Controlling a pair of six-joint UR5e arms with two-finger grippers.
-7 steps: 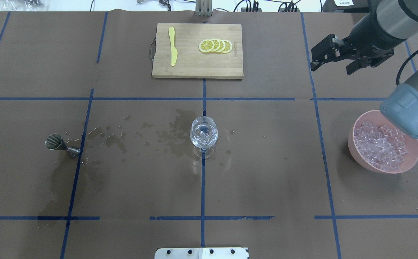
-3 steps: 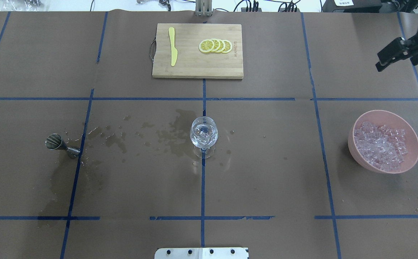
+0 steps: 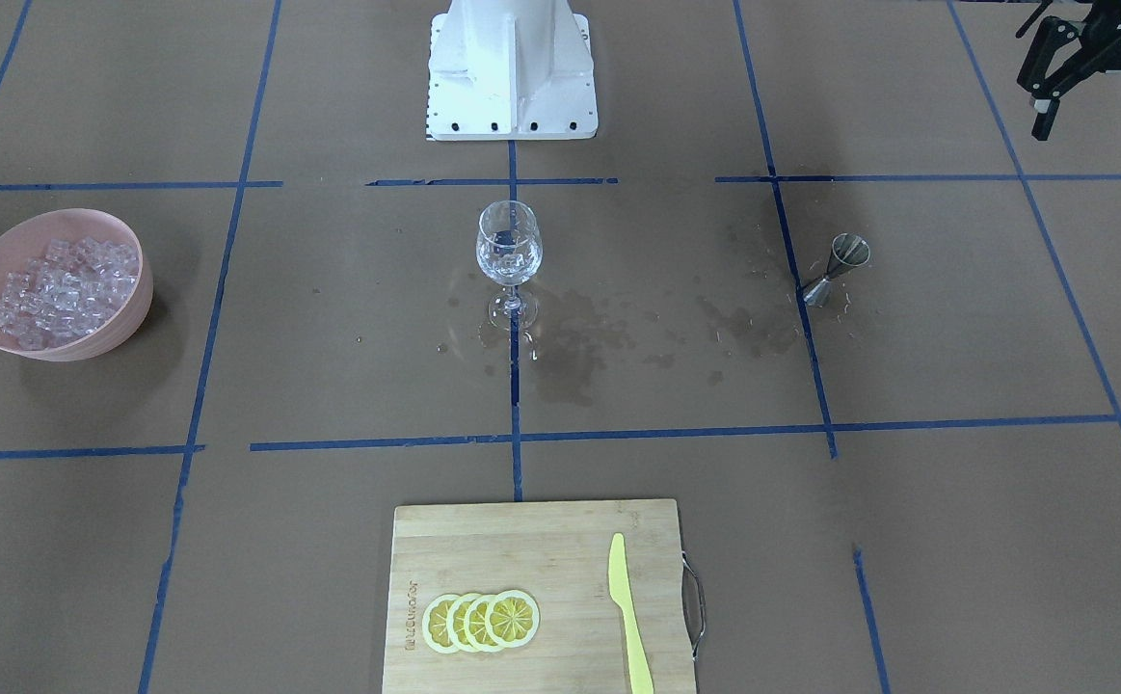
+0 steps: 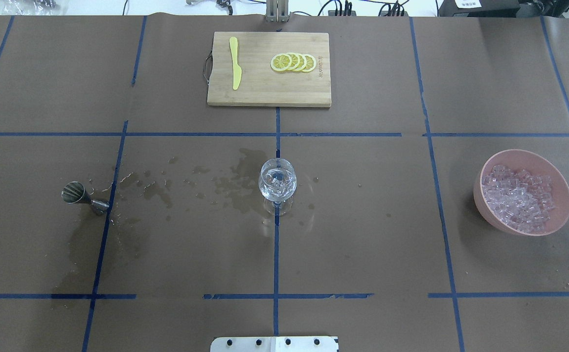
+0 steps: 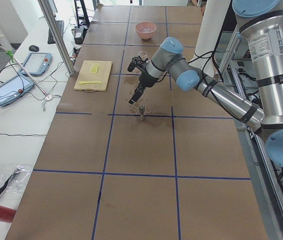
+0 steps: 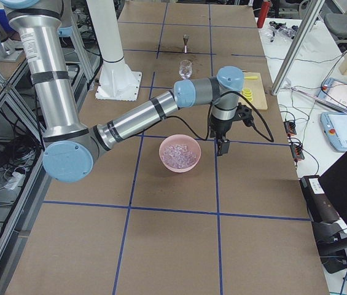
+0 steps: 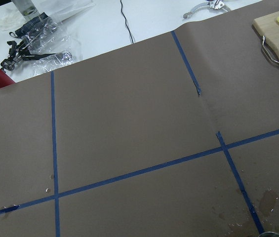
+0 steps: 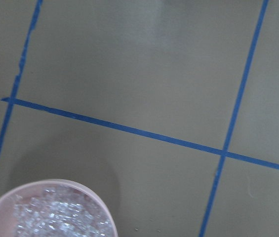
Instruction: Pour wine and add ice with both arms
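The wine glass (image 4: 277, 182) stands at the table's middle with clear liquid and some ice in it; it also shows in the front view (image 3: 509, 251). The ice (image 4: 519, 198) fills a pink bowl (image 4: 485, 216) at the right, also seen in the front view (image 3: 88, 342) and the right wrist view (image 8: 50, 217). My left gripper (image 3: 1095, 130) is open and empty, raised beside the steel jigger (image 3: 838, 268). My right gripper (image 6: 223, 146) shows only in the right side view, beyond the bowl; it is open. Neither gripper shows in the overhead view.
A wooden cutting board (image 4: 269, 93) at the far centre carries lemon slices (image 4: 293, 62) and a yellow knife (image 4: 236, 63). The jigger (image 4: 81, 195) stands at the left. Wet stains (image 4: 235, 188) spread between jigger and glass. The white pedestal (image 3: 512, 67) is at the robot's side.
My right arm and gripper have drawn away to the right and left the overhead view, uncovering the bowl. The glass, jigger and bowl have not moved.
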